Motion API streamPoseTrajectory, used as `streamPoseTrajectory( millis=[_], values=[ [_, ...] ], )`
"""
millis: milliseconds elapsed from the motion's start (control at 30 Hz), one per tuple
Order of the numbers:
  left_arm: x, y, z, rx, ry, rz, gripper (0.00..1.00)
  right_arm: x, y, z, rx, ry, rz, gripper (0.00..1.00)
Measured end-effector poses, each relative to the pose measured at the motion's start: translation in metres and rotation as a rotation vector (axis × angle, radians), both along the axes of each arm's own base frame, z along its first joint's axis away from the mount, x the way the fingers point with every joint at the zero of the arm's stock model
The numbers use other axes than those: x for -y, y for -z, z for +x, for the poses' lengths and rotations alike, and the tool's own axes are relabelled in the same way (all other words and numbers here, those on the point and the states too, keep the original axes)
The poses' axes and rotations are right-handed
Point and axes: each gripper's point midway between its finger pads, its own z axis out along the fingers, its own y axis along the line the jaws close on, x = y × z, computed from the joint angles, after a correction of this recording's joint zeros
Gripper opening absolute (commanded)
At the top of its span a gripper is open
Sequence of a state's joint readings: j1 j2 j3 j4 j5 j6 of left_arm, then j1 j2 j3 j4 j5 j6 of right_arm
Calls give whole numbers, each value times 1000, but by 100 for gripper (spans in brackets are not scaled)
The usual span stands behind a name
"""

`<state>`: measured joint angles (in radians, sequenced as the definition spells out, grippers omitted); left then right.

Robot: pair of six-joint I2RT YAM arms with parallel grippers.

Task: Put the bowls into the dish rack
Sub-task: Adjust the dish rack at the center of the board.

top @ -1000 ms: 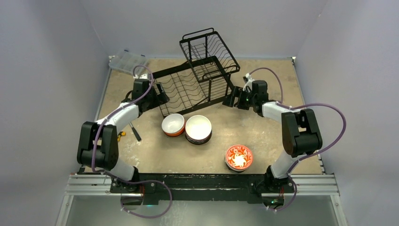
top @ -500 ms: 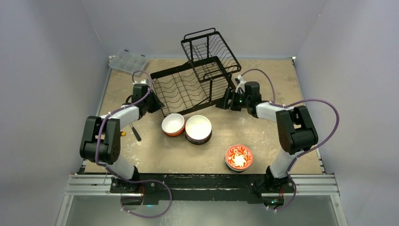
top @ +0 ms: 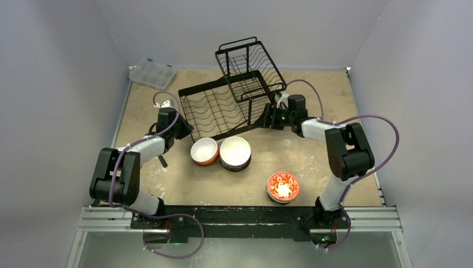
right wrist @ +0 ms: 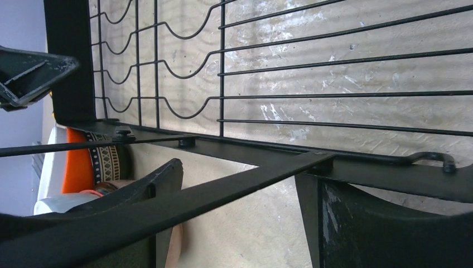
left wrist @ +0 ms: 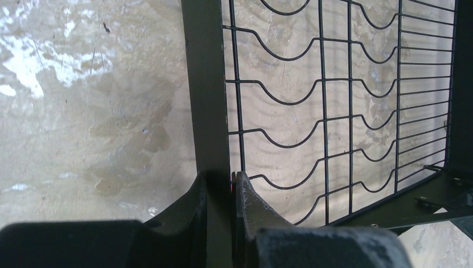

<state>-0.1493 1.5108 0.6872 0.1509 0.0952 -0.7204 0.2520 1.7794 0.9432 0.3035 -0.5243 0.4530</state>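
Observation:
The black wire dish rack (top: pixel 223 103) stands at the back middle of the table. My left gripper (top: pixel 183 129) is at its front left corner, and in the left wrist view it (left wrist: pixel 220 184) is shut on the rack's flat frame bar (left wrist: pixel 207 100). My right gripper (top: pixel 266 118) is at the rack's front right corner. There its jaws (right wrist: pixel 241 173) stand open, with a frame bar (right wrist: pixel 234 187) crossing the gap between them. Three bowls sit in front of the rack: an orange one (top: pixel 204 151), a white-lined dark one (top: pixel 235 153) and a red floral one (top: pixel 283 186).
A clear plastic compartment box (top: pixel 151 73) lies at the back left corner. A small dark pen-like thing (top: pixel 162 161) lies beside the left arm. In the right wrist view the orange bowl (right wrist: pixel 78 162) and a patterned bowl (right wrist: pixel 109 159) show past the rack.
My left gripper has shut on the rack's frame bar and drawn back toward the front. My right gripper has moved left around the rack's corner. The rack has turned slightly.

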Motion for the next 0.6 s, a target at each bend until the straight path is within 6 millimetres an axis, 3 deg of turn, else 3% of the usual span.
streamPoseTrajectory(
  millis=[233, 600],
  values=[
    [6, 1, -16, 3, -47, -9, 0, -3, 0, 8, -2, -2, -2, 72],
    [7, 0, -21, 23, -122, -39, 0, -10, 1, 23, -10, -16, 6, 71]
  ],
)
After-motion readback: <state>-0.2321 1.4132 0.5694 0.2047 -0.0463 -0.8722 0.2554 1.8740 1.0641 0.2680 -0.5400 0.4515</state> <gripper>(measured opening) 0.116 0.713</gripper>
